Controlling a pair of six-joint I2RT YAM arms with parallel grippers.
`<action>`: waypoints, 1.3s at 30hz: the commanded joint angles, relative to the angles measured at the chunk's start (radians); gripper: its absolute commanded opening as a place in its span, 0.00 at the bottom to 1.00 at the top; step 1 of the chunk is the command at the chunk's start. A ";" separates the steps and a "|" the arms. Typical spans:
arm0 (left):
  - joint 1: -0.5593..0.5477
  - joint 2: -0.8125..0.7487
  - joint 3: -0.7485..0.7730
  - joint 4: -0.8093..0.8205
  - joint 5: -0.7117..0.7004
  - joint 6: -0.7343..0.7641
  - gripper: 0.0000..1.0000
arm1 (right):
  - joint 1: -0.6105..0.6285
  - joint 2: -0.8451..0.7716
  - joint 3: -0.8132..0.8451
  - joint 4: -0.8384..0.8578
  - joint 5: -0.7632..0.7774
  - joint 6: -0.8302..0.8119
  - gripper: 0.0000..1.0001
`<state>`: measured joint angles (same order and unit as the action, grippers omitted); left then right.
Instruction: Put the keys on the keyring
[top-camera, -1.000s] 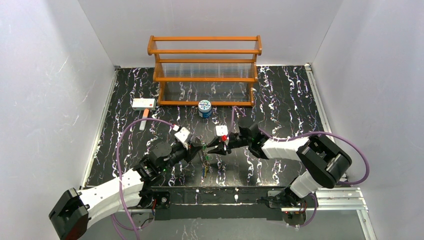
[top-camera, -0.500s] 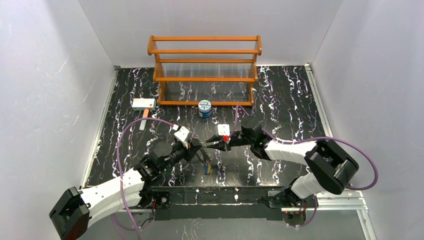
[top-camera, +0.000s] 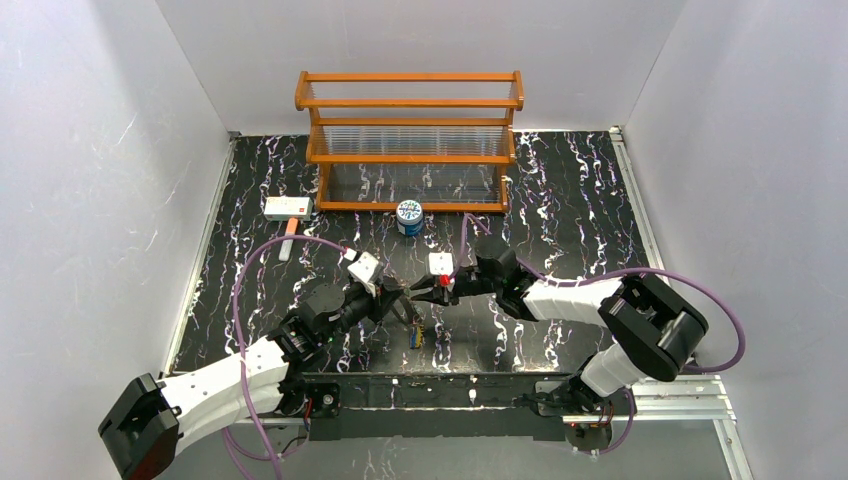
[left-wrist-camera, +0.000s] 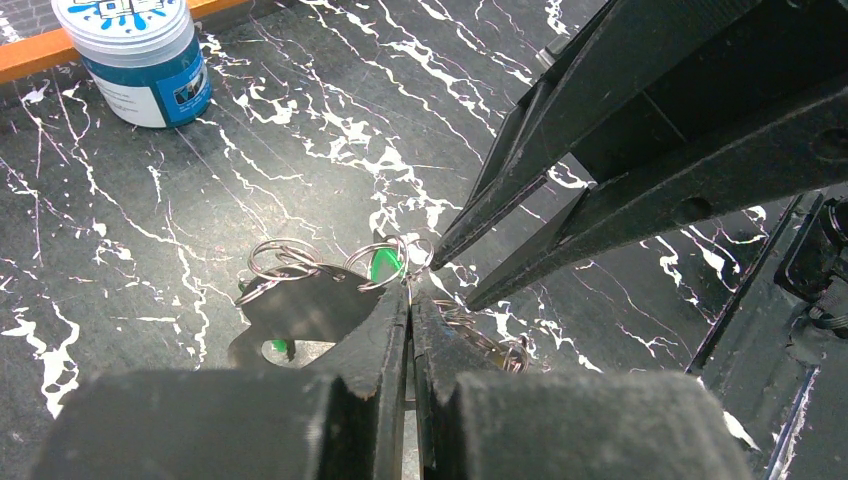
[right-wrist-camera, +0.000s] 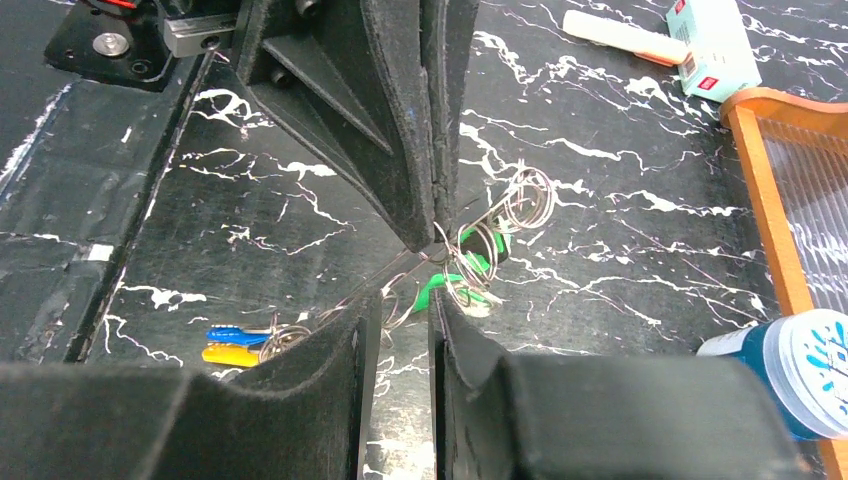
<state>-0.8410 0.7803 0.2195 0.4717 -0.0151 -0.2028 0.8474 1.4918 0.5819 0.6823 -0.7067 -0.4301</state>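
Left gripper (left-wrist-camera: 410, 312): fingers pressed together, pinching the wire keyring (left-wrist-camera: 281, 258) at lower centre of the left wrist view. The coils are held above the table (top-camera: 570, 200) and a shadow shows beneath them. Green keys (right-wrist-camera: 436, 286) sit among the coils at centre of the right wrist view. Right gripper (right-wrist-camera: 397, 310): fingers narrowly spread, tips just beside the left tips; 1 wire loop lies in the gap, contact cannot be told. 1 blue key (right-wrist-camera: 232, 333) and 1 yellow key (right-wrist-camera: 228, 354) hang side by side from the keyring, lower left of that view. Can (top-camera: 409, 216) stands at centre of the top view, just below the rack (top-camera: 410, 130)
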 joint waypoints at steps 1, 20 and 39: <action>-0.005 -0.012 -0.007 0.030 -0.010 -0.004 0.00 | 0.006 -0.017 0.036 0.041 0.042 -0.024 0.32; -0.005 -0.009 -0.005 0.036 -0.011 -0.005 0.00 | 0.008 -0.011 0.012 0.065 0.079 -0.067 0.26; -0.004 -0.006 0.001 0.038 -0.010 -0.001 0.00 | 0.012 0.042 0.042 0.040 0.053 -0.065 0.17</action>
<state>-0.8410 0.7799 0.2195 0.4725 -0.0158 -0.2062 0.8524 1.5299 0.5800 0.7074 -0.6468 -0.4824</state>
